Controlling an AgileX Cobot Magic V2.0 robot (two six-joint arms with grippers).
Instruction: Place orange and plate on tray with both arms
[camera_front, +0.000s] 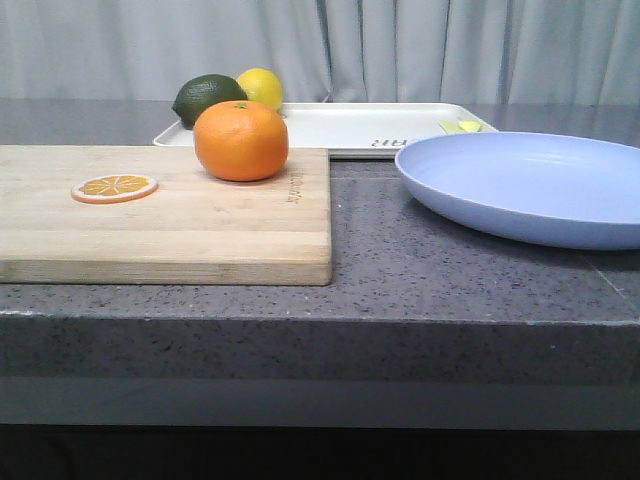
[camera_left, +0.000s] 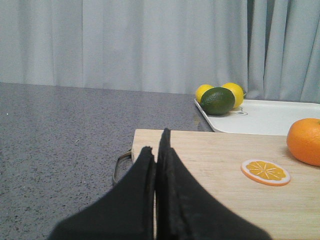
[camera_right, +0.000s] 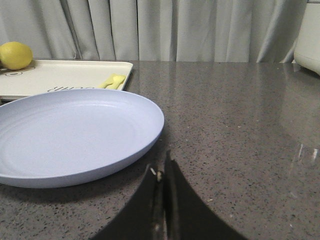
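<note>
The orange (camera_front: 241, 140) sits on the far right part of a wooden cutting board (camera_front: 200, 230); it also shows in the left wrist view (camera_left: 306, 141). The pale lavender-blue plate (camera_front: 530, 185) lies on the dark counter at the right, and fills the left part of the right wrist view (camera_right: 70, 135). The off-white tray (camera_front: 350, 128) lies behind both, with dark lettering. My left gripper (camera_left: 156, 145) is shut and empty over the board's near-left corner. My right gripper (camera_right: 161, 170) is shut and empty above the counter beside the plate's rim. Neither gripper shows in the front view.
A flat orange slice (camera_front: 114, 188) lies on the board. A dark green fruit (camera_front: 208, 99) and a yellow lemon (camera_front: 261, 87) sit at the tray's left end. A small yellow-green piece (camera_front: 462, 126) lies on the tray's right end. A grey curtain hangs behind.
</note>
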